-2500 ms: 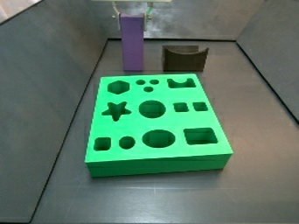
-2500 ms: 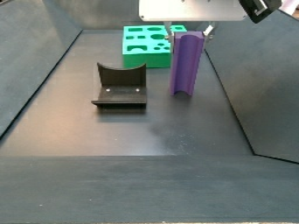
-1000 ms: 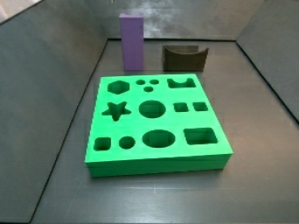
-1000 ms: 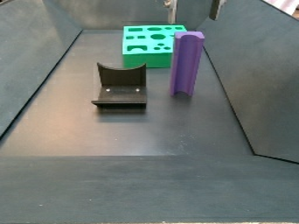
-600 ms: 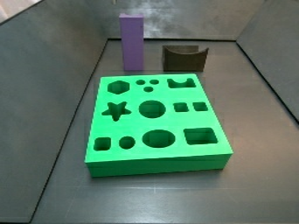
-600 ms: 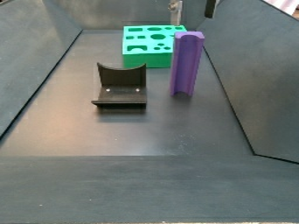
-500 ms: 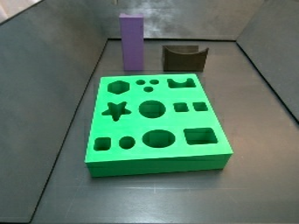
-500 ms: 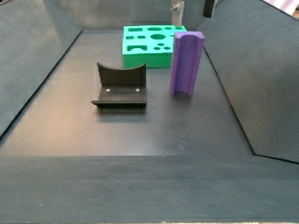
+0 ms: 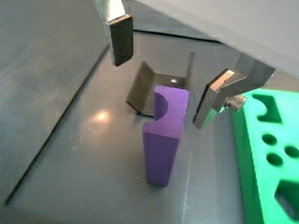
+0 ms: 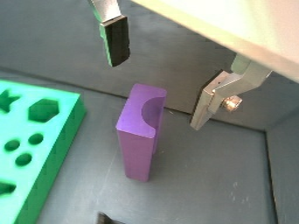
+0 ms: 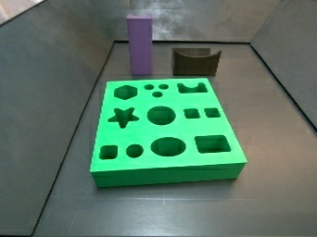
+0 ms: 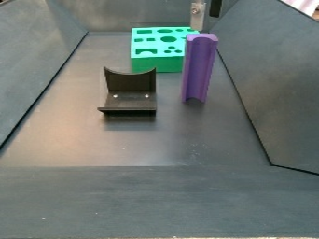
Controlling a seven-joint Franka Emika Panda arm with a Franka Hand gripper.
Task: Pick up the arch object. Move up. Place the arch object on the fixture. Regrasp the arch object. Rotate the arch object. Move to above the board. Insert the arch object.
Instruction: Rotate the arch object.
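Green, and nearest in a side view, the board [image 11: 164, 130] lies flat on the dark floor with its shaped holes up; just beyond its far edge the arch object [image 11: 141, 44] stands upright on end, and the fixture [image 11: 196, 61] sits to its right, apart from it. The gripper [image 9: 163, 75] hangs above the purple block with its jaws wide apart and nothing between them. Standing tall on a small end, the block looks easy to tip: if a finger [image 10: 114, 40] clips its top on the way down, I judge it would topple toward the board or the fixture. An off-centre closing could also twist it. Only the wrist views show both fingers; a side view catches just the fingertips at its upper edge, and in the board-first side view the gripper is out of sight.
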